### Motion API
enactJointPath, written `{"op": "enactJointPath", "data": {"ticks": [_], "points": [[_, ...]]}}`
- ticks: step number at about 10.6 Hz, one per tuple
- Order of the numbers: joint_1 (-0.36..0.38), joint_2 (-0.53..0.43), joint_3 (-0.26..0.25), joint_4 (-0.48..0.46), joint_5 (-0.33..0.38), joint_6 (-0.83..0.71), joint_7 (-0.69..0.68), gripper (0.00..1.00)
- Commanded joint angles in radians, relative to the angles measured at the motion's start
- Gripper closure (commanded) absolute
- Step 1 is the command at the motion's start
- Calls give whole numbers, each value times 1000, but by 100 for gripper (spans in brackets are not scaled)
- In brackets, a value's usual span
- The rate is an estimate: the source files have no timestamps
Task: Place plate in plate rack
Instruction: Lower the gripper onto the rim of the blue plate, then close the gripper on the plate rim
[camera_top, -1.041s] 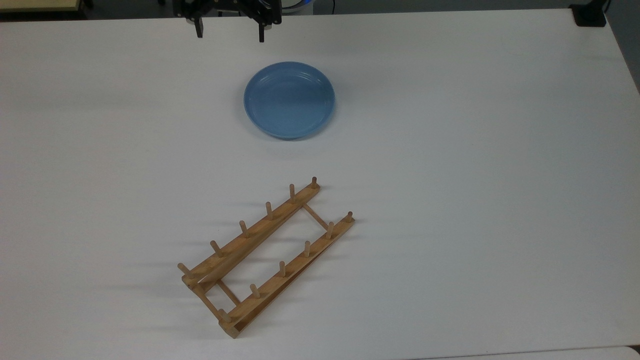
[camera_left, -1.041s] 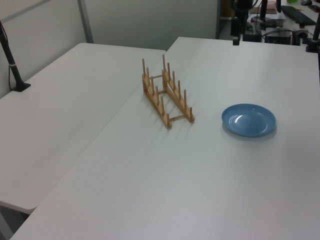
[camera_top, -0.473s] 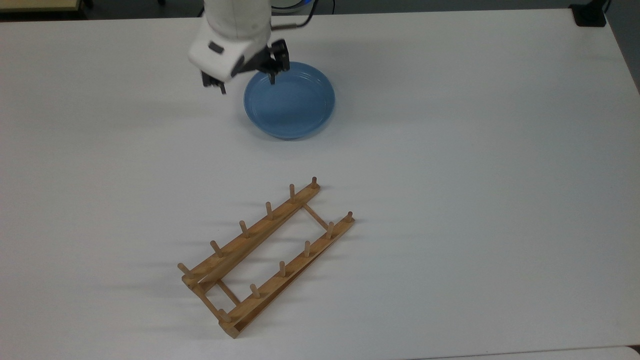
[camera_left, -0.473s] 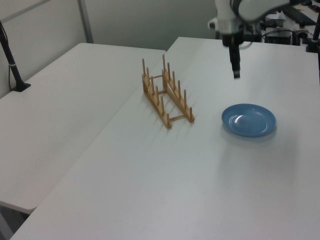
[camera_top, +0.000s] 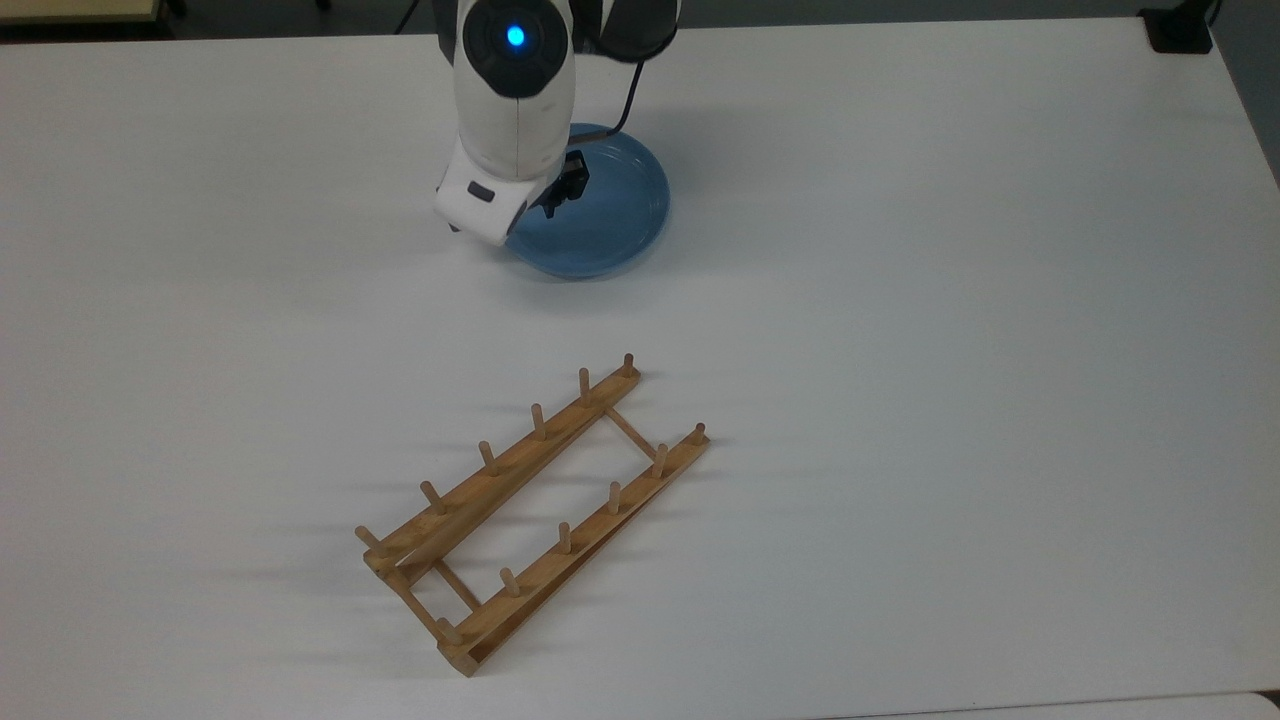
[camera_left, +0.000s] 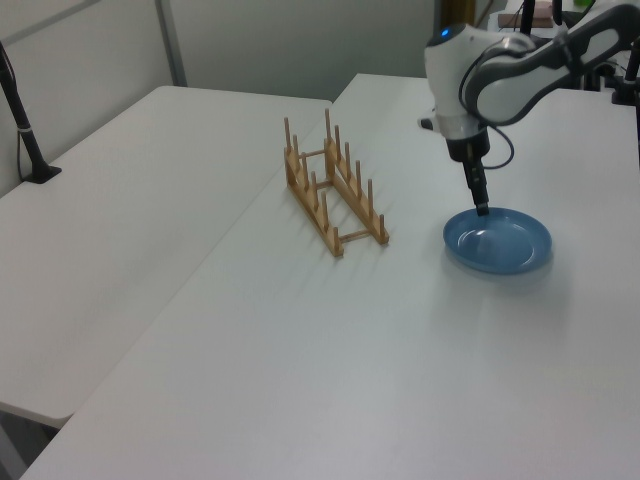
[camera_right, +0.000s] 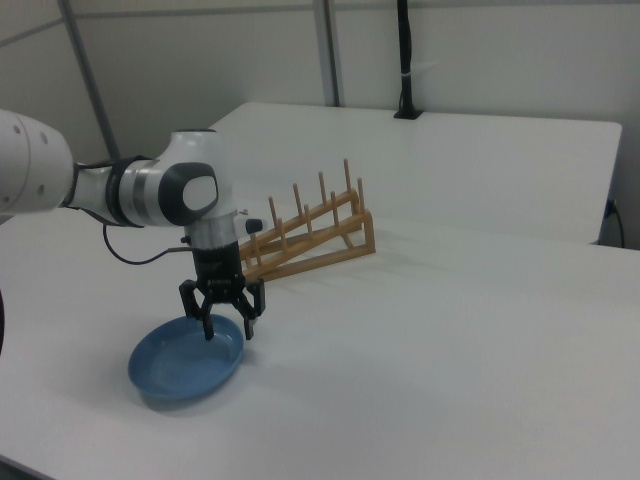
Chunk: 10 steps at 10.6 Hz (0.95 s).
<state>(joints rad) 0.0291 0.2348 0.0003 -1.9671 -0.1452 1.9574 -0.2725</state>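
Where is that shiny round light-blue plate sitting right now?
The light-blue plate lies flat on the white table, at the right view's lower left, under the open black gripper and apart from the wooden peg rack.

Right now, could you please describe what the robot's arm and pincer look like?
The arm has rounded glossy white shells with grey-black joint bands. A blue light glows on a dark round cap. A thin black cable loops beside the wrist. The pincer is black, with two slim fingers under a white block.

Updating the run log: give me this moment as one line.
phase: reaching | tool: open, straddling plate rim | plate: flat on table, not gripped | plate rack: empty
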Motion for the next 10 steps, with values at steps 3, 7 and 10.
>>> {"op": "enactJointPath", "data": {"ticks": [3, 7, 10], "points": [[2, 40, -8, -3, -27, 34, -13, 72], [-3, 40, -6, 19, -14, 26, -8, 100], [-1, 32, -8, 124, -2, -21, 18, 100]]}}
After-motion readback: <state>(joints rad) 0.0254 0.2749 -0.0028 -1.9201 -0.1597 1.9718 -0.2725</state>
